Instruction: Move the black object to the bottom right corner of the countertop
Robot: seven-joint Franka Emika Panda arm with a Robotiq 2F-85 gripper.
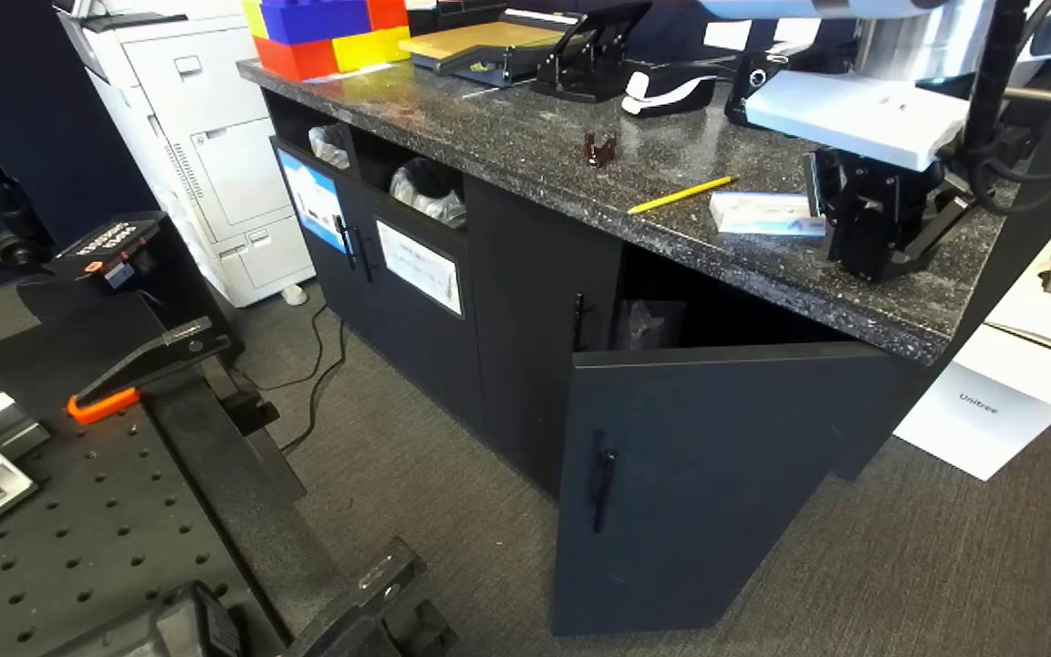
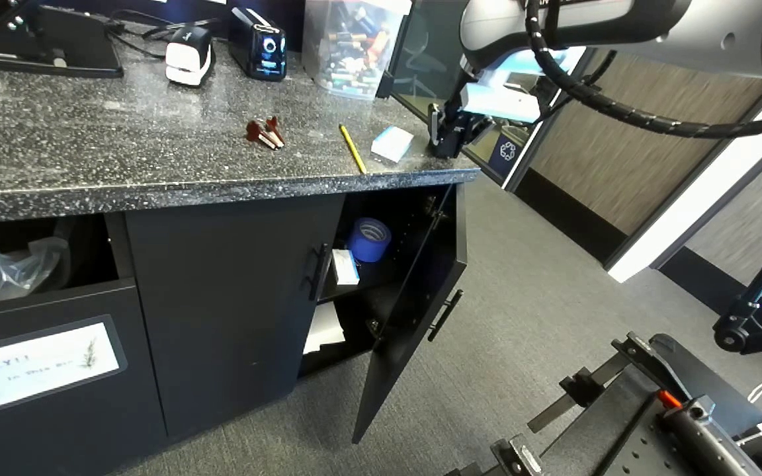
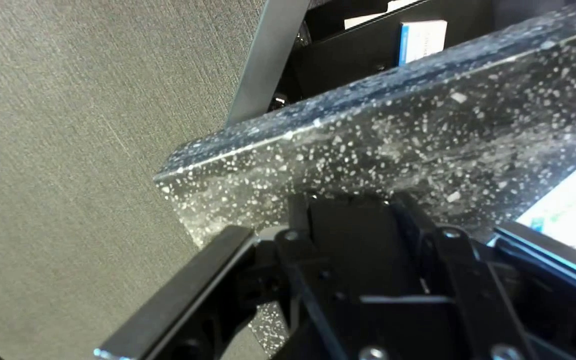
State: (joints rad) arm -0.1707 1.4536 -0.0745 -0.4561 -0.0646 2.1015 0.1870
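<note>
The black object (image 3: 355,235) is a dark block between the two fingers of my gripper (image 3: 352,202) in the wrist view. The fingers press on both its sides. In both exterior views my gripper (image 1: 881,251) (image 2: 448,140) is low over the near right corner of the dark speckled countertop (image 1: 507,137) (image 2: 156,132). There the block merges with the black fingers. The countertop's corner and front edge also show in the wrist view (image 3: 248,185). I cannot tell whether the block touches the surface.
A white and blue box (image 1: 767,213) (image 2: 392,143) lies beside the gripper. A yellow pencil (image 1: 682,195) and a small dark brownish thing (image 1: 598,149) lie further along. A cabinet door (image 1: 708,493) stands open below. A clear bin (image 2: 354,53) and a stapler (image 2: 189,56) stand at the back.
</note>
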